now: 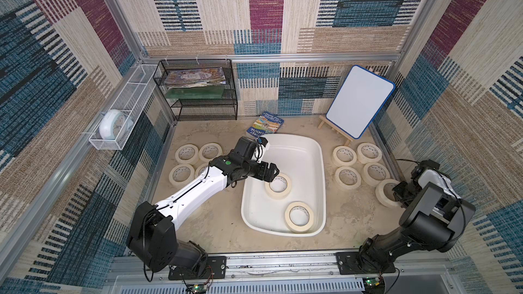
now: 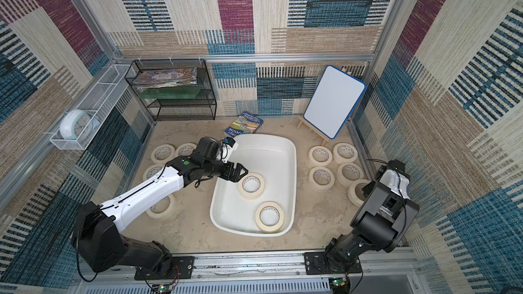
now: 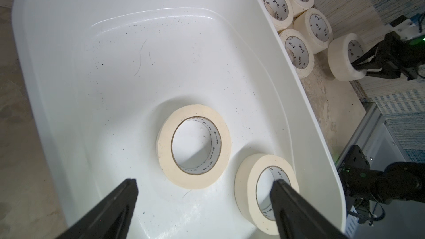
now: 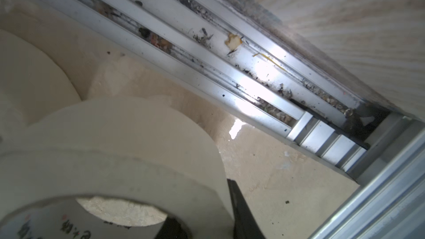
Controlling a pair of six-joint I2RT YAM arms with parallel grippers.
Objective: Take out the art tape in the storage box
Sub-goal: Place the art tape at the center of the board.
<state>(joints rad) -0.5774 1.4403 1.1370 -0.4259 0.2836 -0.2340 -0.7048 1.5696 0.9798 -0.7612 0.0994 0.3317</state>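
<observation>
Find storage box (image 1: 308,159) at centre of counter (image 1: 215,222), long axis running near to far. Count two rolls of art tape lying flat inside: middle roll (image 1: 278,196) toward the left wall, near roll (image 1: 298,229) in the near right corner. Note left jaws spread wide, grasping nothing, poised above the far-left edge of middle roll; from left wrist view, see that roll (image 3: 164,157) ahead of the fingertips, untouched. Note right jaws clenched on the wall of an outer roll (image 1: 380,195) at near right of counter, one finger inside the core, one outside. Count four rolls (image 1: 335,159) clustered flat right of box. See more rolls (image 1: 179,158) left of box, some hidden under left arm (image 1: 198,188).
</observation>
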